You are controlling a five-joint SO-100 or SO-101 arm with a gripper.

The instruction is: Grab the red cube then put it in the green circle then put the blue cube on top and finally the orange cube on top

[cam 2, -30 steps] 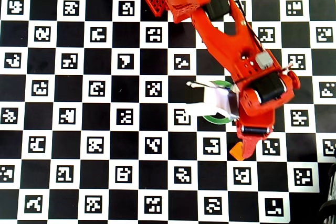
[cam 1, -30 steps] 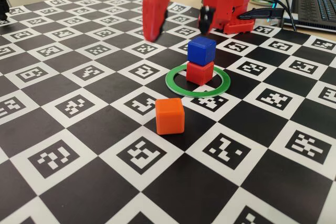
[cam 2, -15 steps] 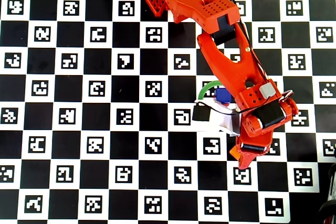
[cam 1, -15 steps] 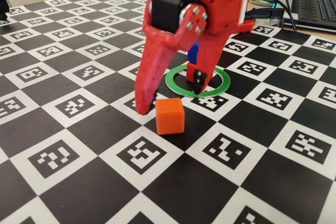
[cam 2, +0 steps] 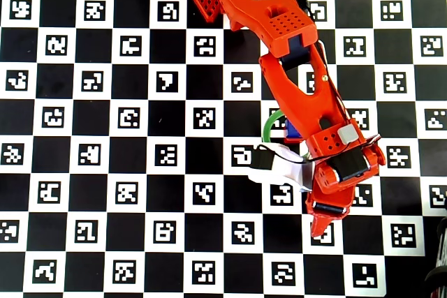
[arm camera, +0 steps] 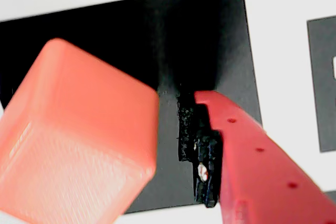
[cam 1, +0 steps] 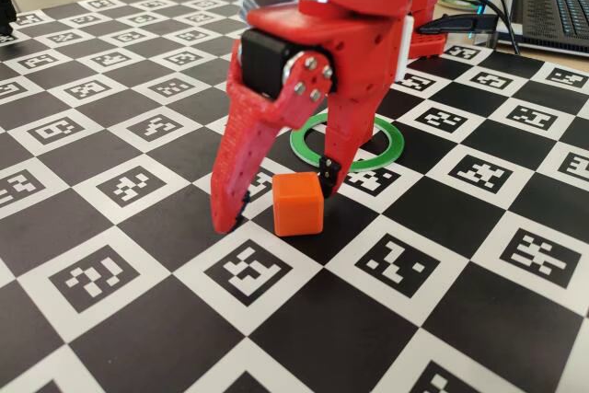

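Note:
The orange cube (cam 1: pixel 297 203) sits on the checkered mat just in front of the green circle (cam 1: pixel 386 146). My red gripper (cam 1: pixel 276 198) is open and lowered around it, one finger on each side. In the wrist view the orange cube (arm camera: pixel 79 140) fills the left, and a narrow gap separates it from the black pad of one finger (arm camera: pixel 191 140). In the overhead view my arm covers the cube; only an arc of the green circle (cam 2: pixel 267 127) and a sliver of the blue cube (cam 2: pixel 293 131) show. The red cube is hidden.
The mat (cam 1: pixel 442 319) is a black and white checkerboard with printed markers. The arm's base (cam 1: pixel 428 6) stands at the back, with a laptop (cam 1: pixel 552 6) and cables (cam 1: pixel 479 2) at the back right. The white wrist camera (cam 2: pixel 279 165) juts out beside the gripper.

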